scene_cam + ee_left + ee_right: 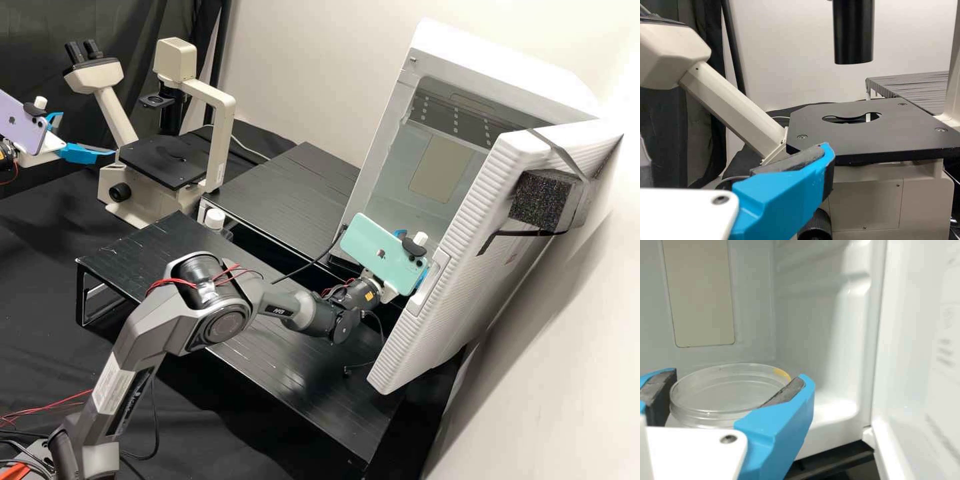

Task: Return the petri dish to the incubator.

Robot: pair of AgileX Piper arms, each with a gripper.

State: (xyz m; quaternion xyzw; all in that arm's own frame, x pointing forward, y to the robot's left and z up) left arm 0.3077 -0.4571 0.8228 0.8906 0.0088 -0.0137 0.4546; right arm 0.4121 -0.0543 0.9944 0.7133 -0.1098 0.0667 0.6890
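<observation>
Blue right claw (415, 255) | grasping petri dish (727, 397) | at incubator (500, 63) | left claw (88, 135) | released

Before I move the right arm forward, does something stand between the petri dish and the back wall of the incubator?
Nothing visible does. The incubator is open, and in the right wrist view the petri dish, held by the right gripper, faces the back wall.

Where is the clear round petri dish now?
Right wrist view: the dish is held between the blue fingers of the right hand, at the white incubator's mouth.
</observation>
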